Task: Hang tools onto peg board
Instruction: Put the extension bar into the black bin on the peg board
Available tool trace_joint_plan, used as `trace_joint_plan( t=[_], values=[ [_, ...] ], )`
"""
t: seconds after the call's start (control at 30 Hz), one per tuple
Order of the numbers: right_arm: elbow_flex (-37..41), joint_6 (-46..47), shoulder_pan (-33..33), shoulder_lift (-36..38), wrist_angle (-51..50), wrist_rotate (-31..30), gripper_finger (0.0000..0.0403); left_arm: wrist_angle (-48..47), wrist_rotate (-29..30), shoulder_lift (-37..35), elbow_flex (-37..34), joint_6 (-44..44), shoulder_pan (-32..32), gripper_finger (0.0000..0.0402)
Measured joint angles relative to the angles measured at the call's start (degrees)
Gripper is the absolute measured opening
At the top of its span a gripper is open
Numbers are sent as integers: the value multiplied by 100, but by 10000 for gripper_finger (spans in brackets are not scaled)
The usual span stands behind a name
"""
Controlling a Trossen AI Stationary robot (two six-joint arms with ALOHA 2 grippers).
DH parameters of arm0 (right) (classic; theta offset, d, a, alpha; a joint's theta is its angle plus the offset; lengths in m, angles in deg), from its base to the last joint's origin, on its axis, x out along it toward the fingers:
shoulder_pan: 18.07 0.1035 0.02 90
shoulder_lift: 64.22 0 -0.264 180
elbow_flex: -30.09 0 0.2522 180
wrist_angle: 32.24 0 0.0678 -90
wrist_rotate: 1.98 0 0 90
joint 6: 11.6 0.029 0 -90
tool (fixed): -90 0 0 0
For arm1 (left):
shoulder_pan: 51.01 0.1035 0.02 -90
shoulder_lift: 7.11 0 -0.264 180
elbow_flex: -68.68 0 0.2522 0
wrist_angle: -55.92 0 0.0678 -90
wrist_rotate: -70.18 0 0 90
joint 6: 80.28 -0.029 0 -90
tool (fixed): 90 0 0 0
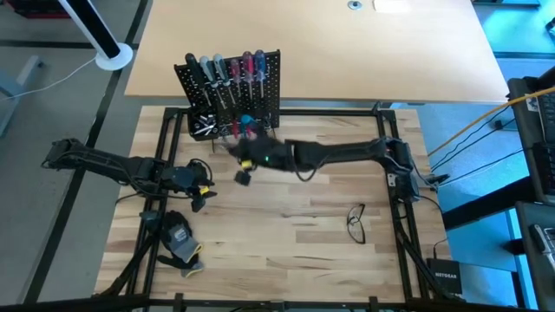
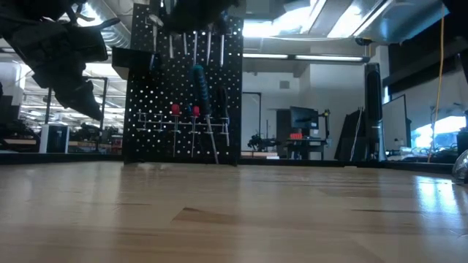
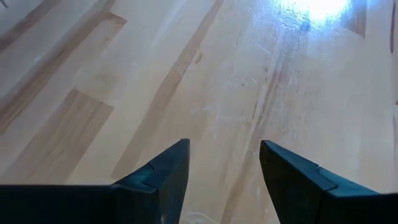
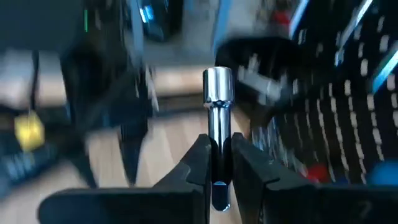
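The black peg board (image 1: 232, 87) stands upright at the far left of the table, with several screwdrivers (image 1: 227, 68) hanging along its top and a black bin (image 1: 203, 125) at its lower corner. In the low view the peg board (image 2: 183, 95) carries red and blue handles. My right gripper (image 1: 243, 163) is raised just in front of the board, shut on a small silver metal bit (image 4: 217, 93). My left gripper (image 3: 224, 162) hovers open over bare wood at the table's left (image 1: 201, 186), with nothing between its fingers. My right gripper pinches the silver bit by its thin shaft (image 4: 217, 140) between its two fingers (image 4: 196, 163). The bit lies along the fingers and its thicker socket end (image 4: 217, 87) sticks out past the fingertips. It is lifted clear of the table.
A grey-black glove with yellow trim (image 1: 179, 244) lies near the front left. A pair of eyeglasses (image 1: 356, 222) lies on the wood to the right of centre. Black frame rails (image 1: 408, 234) run along the table's sides. Bare wood lies in the middle.
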Motion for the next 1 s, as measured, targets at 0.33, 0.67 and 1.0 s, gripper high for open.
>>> trace_joint_plan(
  t=[0.33,0.67,1.0],
  values=[
    [2,-20,-709,-292,2476,921,44,31,140,4,0,-10,7,184],
    [-799,256,-980,-996,3057,1349,46,10,202,13,0,-54,5,184],
    [-1285,218,-1013,-1513,2950,898,50,-22,204,10,0,-54,5,184]
  ],
)
